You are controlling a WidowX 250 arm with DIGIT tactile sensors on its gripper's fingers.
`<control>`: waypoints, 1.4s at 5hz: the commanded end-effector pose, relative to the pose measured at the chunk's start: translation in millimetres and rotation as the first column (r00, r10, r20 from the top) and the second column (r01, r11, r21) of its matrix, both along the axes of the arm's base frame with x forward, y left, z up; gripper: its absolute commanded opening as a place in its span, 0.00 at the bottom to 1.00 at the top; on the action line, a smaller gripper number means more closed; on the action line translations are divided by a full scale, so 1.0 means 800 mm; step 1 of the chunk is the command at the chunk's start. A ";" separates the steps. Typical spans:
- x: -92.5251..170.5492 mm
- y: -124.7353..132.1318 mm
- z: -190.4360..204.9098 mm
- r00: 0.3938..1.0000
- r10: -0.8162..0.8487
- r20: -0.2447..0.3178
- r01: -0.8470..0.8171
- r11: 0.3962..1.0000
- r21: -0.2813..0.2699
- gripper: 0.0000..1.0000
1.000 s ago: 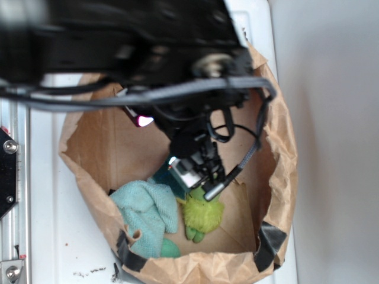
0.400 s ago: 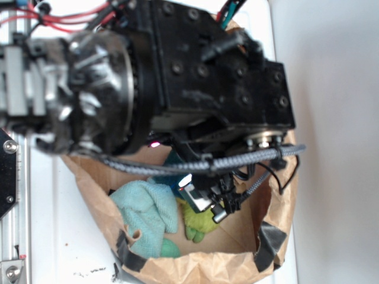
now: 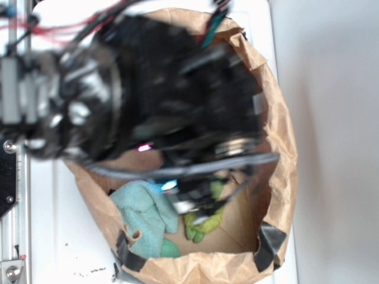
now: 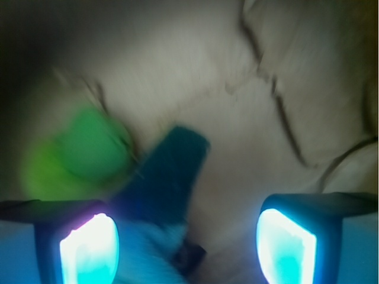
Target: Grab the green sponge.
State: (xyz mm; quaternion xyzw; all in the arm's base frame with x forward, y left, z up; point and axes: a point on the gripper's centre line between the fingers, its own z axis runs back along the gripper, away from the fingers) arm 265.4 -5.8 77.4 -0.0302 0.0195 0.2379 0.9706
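Observation:
In the wrist view the green sponge [image 4: 172,171] is a flat dark green piece with straight edges, lying on the brown paper floor just ahead of my gripper [image 4: 188,248]. The jaws are open, well apart, with nothing gripped between them. The sponge's near end sits left of centre in the gap, apart from both glowing pads [image 4: 89,248]. In the exterior view my gripper [image 3: 198,207] hangs low inside the bag, and the blurred arm hides nearly all of the sponge.
A lime-green plush toy [image 4: 83,151] [image 3: 204,223] lies just left of the sponge. A pale teal cloth [image 3: 145,216] [image 4: 148,254] lies under the left finger. Brown paper bag walls [image 3: 281,148] ring everything, with black tape [image 3: 269,239] at the front corners.
The arm has swung over the bag and now covers its upper half. The gripper has shifted slightly, staying low over the plush and sponge. The image is motion-blurred.

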 end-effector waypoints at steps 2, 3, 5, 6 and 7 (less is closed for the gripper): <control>0.009 -0.001 -0.006 0.978 -0.102 0.180 0.106 0.994 -0.013 1.00; 0.015 0.003 0.019 0.982 -0.077 0.171 0.086 0.995 -0.049 1.00; 0.017 0.010 0.025 0.979 -0.063 0.195 0.080 0.994 -0.080 1.00; 0.015 0.001 0.007 0.962 -0.072 0.264 0.115 0.982 -0.148 1.00; 0.021 -0.004 -0.004 0.964 -0.063 0.258 0.102 0.984 -0.143 1.00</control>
